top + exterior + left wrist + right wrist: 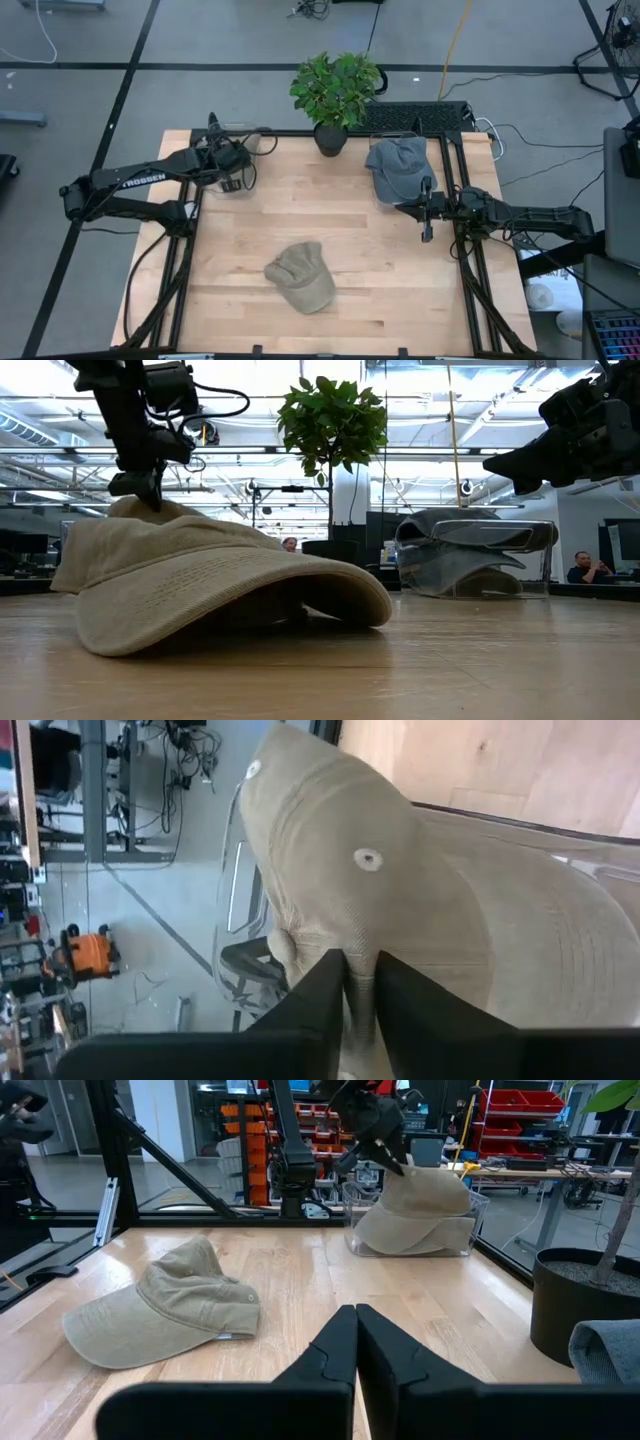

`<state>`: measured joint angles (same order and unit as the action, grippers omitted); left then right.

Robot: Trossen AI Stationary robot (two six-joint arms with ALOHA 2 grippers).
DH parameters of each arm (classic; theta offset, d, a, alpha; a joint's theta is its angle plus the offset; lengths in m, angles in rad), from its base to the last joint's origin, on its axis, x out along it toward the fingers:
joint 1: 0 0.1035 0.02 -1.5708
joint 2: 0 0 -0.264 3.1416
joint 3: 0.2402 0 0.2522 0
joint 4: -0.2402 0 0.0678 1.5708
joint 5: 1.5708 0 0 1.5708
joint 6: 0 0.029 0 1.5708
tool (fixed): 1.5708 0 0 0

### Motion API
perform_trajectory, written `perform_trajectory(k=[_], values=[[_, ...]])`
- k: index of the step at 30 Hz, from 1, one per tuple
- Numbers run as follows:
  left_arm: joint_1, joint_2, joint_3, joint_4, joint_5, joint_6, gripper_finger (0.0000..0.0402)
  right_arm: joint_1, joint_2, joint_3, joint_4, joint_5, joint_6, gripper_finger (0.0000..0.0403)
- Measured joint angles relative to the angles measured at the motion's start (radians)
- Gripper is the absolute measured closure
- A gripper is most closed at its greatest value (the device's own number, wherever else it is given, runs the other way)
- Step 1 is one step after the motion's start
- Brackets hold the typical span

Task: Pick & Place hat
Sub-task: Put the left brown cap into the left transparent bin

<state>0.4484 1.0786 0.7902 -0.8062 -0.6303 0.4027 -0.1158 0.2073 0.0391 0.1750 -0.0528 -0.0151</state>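
A tan hat (300, 277) lies on the table's near middle, brim and crown edge on the wood. A second tan hat (415, 1200) sits in a clear bin (465, 1230) at the far left corner. My left gripper (392, 1160) is over it, shut on its crown. A grey hat (398, 165) rests on a clear bin at the far right. My right gripper (355, 1330) waits shut at the table's right side, level, touching nothing. My left gripper pinches a raised fold of the tan hat's crown (360, 985) between its two fingers, below an eyelet (367, 859). The fingers come slanting down from above. The hat rests in the clear bin, its brim (570, 950) spread out to one side.
A potted plant (335, 90) stands at the middle of the far edge. A black frame rail (450, 180) runs round the table. People sit in the room beyond the table in the low view.
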Motion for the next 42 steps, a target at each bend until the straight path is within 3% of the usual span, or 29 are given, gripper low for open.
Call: perform_trajectory(k=[12, 15, 18, 22, 29, 37, 42], values=[[0.001, 0.0, 0.0, 0.0, -0.357, -0.087, 0.0241, 0.0, 0.0, 0.0, 0.0, 0.0, 0.0, 0.0403], [0.001, 0.0, 0.0, -0.006, -0.313, -0.203, 0.0223, 0.0, 0.0, 0.0, 0.0, 0.0, 0.0, 0.0403], [0.001, 0.0, 0.0, -0.008, -0.134, -0.33, 0.0217, 0.0, 0.0, 0.0, 0.0, 0.0, 0.0, 0.0403], [-0.001, 0.0, 0.0, -0.037, 0.048, -0.482, 0.024, 0.0, 0.0, 0.0, 0.0, 0.0, 0.0, 0.0403], [0.003, 0.0, 0.0, -0.194, -0.057, -0.565, 0.0383, 0.0, 0.0, 0.0, 0.0, 0.0, 0.0, 0.0403], [-0.023, -0.002, 0.0, -0.18, -0.075, -0.541, 0.0395, 0.0, 0.0, 0.0, 0.0, 0.0, 0.0, 0.0403], [-0.043, -0.002, 0.0, -0.18, 0.002, -0.514, 0.0396, 0.0, 0.0, 0.0, 0.0, 0.0, 0.0, 0.0403]])
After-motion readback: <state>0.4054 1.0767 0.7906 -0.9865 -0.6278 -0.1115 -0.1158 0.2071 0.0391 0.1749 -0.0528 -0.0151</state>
